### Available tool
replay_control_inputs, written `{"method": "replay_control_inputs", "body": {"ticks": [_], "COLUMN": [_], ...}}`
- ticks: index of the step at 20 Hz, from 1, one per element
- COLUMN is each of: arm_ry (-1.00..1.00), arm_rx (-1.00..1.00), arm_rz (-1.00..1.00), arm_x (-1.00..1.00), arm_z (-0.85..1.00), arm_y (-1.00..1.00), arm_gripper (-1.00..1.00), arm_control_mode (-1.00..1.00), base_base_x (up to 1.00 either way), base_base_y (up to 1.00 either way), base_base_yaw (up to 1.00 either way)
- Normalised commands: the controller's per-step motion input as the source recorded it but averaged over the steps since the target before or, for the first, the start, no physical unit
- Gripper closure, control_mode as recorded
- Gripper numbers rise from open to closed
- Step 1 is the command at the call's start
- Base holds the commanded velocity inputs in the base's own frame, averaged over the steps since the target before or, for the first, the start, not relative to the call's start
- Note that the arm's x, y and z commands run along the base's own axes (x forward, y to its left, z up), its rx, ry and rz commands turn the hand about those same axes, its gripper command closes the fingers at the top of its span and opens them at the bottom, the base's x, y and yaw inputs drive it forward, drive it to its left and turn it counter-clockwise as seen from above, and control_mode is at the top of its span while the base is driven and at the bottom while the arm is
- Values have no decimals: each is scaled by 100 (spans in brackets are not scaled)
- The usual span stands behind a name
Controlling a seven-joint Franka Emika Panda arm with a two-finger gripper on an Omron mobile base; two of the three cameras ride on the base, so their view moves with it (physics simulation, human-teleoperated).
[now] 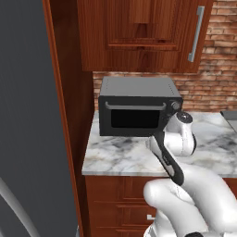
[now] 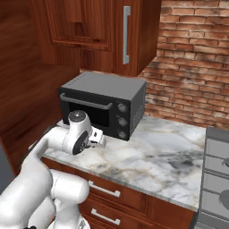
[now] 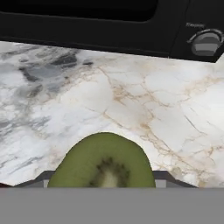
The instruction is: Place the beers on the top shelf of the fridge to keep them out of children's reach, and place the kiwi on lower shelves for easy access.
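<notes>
Kiwi (image 3: 105, 162) at six o'clock in the hand view, apparently clamped in the end effector (image 2: 99, 138) — over the marble tabletop (image 3: 144, 100), oven (image 3: 109, 22) at twelve o'clock.

A kitchen: marble counter (image 1: 125, 155), black oven (image 1: 139, 112), wooden cabinets (image 1: 139, 34), brick wall (image 2: 192, 67).

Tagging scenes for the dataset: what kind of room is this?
A home kitchen, rendered: a black countertop oven on a marble counter, wooden wall cabinets above, a brick backsplash, and a grey fridge alongside.
</notes>
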Motion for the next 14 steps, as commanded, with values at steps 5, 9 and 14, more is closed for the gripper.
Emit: {"method": "replay_control_inputs", "body": {"ticks": [5,9,14], "arm_ry": [-16,-8,-1], "arm_rx": [0,0,-2], "arm_rz": [0,0,0], "arm_x": [-67,-97,-77], "arm_z": [100,96,98], "arm_y": [-5,0,0], "arm_gripper": [100,100,100], "arm_control_mode": [-100,-100,-100], "base_base_x": [0,0,0], "base_base_y": [0,0,0], "base_base_yaw": [0,0,0]}}
